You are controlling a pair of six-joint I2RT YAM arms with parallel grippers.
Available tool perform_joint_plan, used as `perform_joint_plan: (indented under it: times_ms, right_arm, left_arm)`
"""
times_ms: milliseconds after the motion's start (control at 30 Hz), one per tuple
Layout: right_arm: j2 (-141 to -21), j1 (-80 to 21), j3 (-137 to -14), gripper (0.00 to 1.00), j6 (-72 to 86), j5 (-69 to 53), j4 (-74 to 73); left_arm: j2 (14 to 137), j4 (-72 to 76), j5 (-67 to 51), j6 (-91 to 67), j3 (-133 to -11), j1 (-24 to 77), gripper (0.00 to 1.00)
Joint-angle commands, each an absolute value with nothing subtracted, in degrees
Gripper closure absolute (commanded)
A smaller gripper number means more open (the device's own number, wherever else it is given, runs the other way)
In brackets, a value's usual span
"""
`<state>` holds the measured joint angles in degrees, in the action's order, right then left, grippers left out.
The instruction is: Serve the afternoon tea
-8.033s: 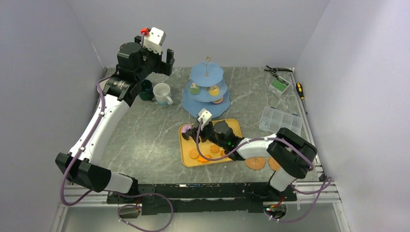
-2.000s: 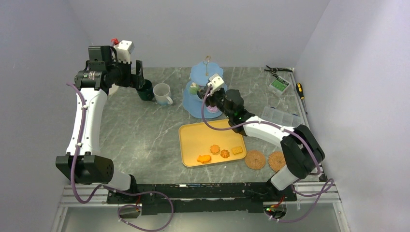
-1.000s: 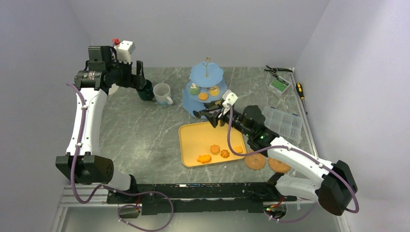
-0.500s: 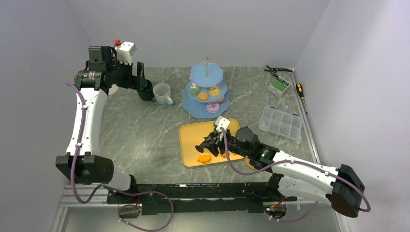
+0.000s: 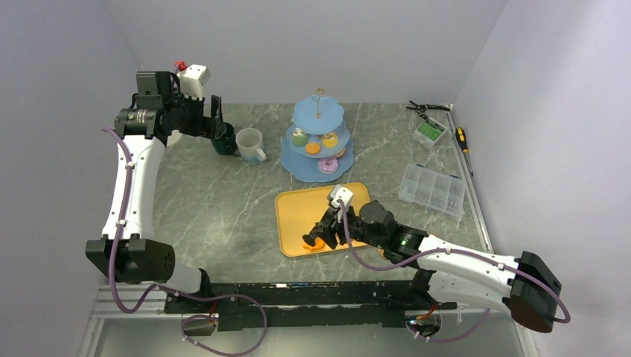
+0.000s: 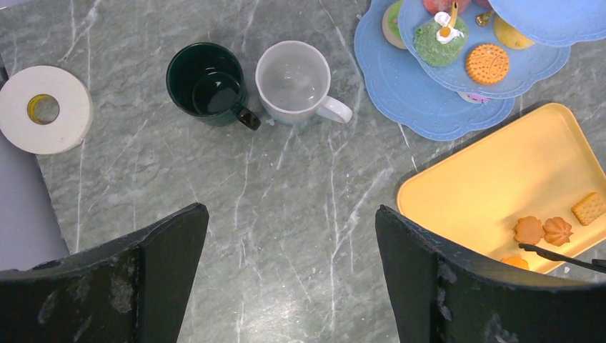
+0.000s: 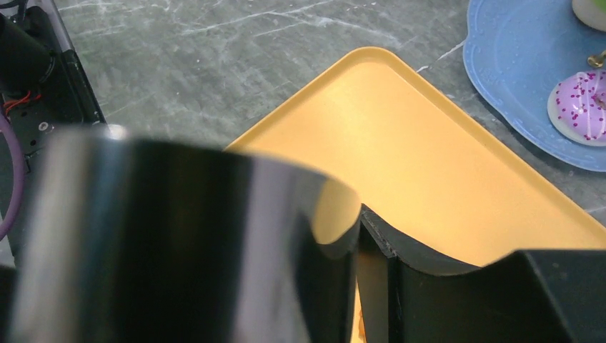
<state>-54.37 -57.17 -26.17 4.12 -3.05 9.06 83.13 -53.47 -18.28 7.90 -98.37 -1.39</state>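
My right gripper is shut on the black tongs, low over the yellow tray. The tong tips are at an orange biscuit. Whether they grip it I cannot tell. Three more biscuits lie beside it. The light-blue stand holds a green cupcake, a biscuit and a purple doughnut. My left gripper is open and empty, high over the dark green mug and white mug.
A white tape roll lies left of the mugs. A clear parts box, a small green box, pliers and a screwdriver lie at the back right. Walls close in on both sides.
My right arm carried a purple doughnut to the stand's bottom tier, then swung back and lowered the tongs onto the tray's front-left biscuit. My left arm has held still for two seconds.
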Motion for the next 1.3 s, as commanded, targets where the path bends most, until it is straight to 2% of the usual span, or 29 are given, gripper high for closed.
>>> perform_joint_plan:
  times_ms: [0, 533, 933, 1267]
  right_arm:
    - [-55.08, -57.48, -26.29, 0.41, 5.16, -4.11, 10.48]
    - [-59.20, -57.59, -25.43, 0.43, 5.32, -5.32, 11.28]
    - [-58.85, -57.64, -27.40, 0.65, 2.89, -1.29, 13.11]
    - [-62.07, -57.45, -30.22, 0.67, 0.44, 0.56, 19.47]
  left_arm:
    - [81.96, -53.26, -19.90, 8.31, -100.68, -1.67, 0.07]
    - [82.53, -53.53, -20.25, 8.09, -102.10, -1.60, 0.07]
    - [82.96, -53.37, -20.09, 7.95, -102.66, -1.66, 0.07]
    - [82.76, -53.01, -19.64, 8.26, -102.16, -1.67, 0.07]
